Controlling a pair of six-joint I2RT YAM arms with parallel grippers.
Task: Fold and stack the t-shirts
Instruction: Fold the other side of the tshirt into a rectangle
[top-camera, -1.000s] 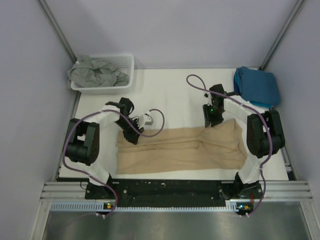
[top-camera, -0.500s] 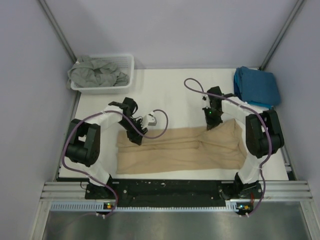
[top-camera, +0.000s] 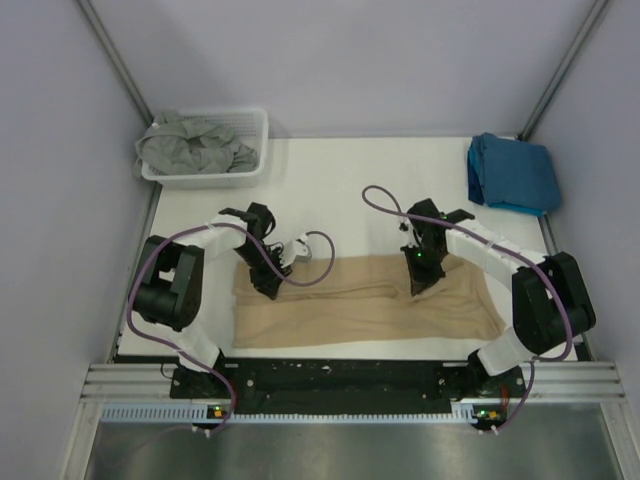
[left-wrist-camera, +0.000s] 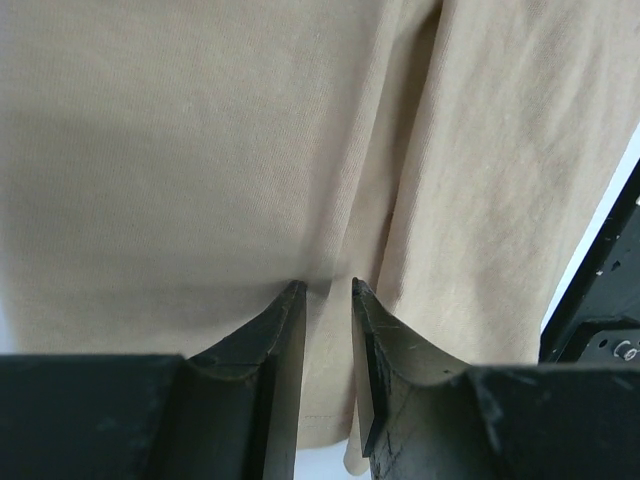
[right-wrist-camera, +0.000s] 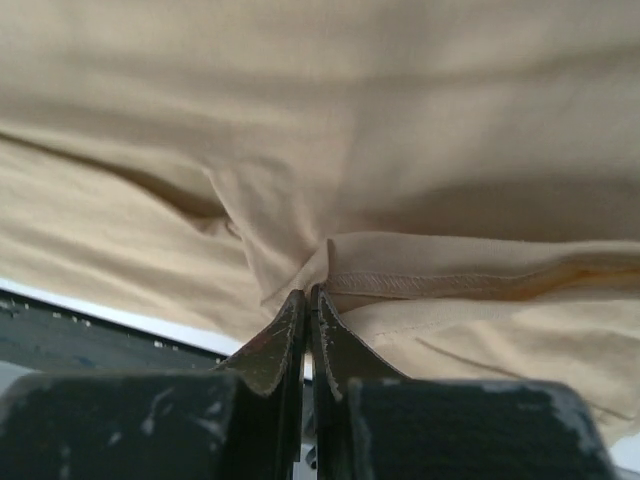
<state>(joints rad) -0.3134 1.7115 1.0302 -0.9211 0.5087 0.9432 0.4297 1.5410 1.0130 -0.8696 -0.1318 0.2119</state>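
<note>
— Looking from above first: where is the tan t-shirt (top-camera: 370, 305)?

— It lies in a long folded band across the near part of the table (top-camera: 340, 190), running almost from one arm to the other. The left gripper (top-camera: 262, 289) is down on its far left edge. The right gripper (top-camera: 420, 287) is down on the shirt too, right of the middle.

— And the other shirts?

— The teal t-shirt (top-camera: 512, 172) sits folded in the far right corner, well apart from the tan one. The grey-green t-shirt (top-camera: 195, 146) is bunched up in the white basket (top-camera: 256, 121) at the far left.

— What does the left wrist camera show?

— Tan cloth fills nearly the whole view. The two black fingers (left-wrist-camera: 265, 345) stand close together with only a narrow gap. A raised crease of the shirt runs straight into that gap, but it lies loose beneath the tips.

— And the right wrist?

— Those fingers (right-wrist-camera: 268, 352) are almost touching. A stitched hem of the tan shirt is pinched right at their tips, and the cloth gathers in folds around that spot. A strip of white table shows just below the cloth on the left.
</note>
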